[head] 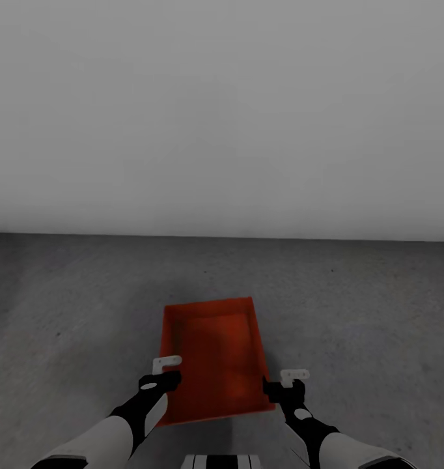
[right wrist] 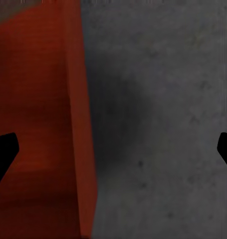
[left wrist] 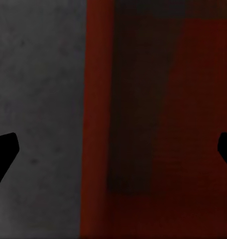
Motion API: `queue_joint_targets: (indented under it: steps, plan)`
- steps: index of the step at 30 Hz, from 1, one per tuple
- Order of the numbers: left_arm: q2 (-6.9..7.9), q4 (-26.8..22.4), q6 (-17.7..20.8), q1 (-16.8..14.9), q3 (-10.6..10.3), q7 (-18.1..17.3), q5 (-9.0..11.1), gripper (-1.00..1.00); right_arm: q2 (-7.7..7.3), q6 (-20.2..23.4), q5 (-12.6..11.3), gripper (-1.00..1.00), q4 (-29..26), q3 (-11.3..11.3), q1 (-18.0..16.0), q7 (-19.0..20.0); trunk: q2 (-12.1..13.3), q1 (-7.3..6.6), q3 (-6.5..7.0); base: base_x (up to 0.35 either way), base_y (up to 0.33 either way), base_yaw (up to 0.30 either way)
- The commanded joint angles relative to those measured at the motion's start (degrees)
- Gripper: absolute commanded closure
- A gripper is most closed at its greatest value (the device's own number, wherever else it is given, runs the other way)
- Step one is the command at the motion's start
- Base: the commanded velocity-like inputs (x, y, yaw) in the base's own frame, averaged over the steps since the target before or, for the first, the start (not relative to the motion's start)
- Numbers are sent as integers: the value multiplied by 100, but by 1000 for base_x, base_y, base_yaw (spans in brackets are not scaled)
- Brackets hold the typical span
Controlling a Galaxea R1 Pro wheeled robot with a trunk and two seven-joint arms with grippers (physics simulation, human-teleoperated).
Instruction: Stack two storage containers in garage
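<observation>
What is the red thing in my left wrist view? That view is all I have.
Observer: An orange-red storage container, open side up, on or just above the grey floor before a plain wall.
Operator: Where's the other arm?
Observer: The right gripper is at the container's right long wall, the left gripper at its left.
Operator: Is the right one gripping?
Observer: No; the right wrist view shows its fingertips wide apart, astride that wall.

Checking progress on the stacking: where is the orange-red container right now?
In the head view the storage container sits low and central over the concrete floor, between the left gripper and right gripper.
</observation>
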Motion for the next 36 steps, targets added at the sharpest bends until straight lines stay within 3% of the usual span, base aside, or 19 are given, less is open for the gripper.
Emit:
queue_joint_targets:
  steps: [1, 36]
  plan:
    - [-2, -5, -6, -2, 0, 12, 48, -100, 1, -19, -59, -100, 6, 50, -3, -14, 40, -23, 15, 0, 0, 0]
    - [1, -5, -14, -2, 14, 15, 49, -100, 1, -11, -64, -100, 6, 50, -3, -15, 1444, -792, 644, 0, 0, 0]
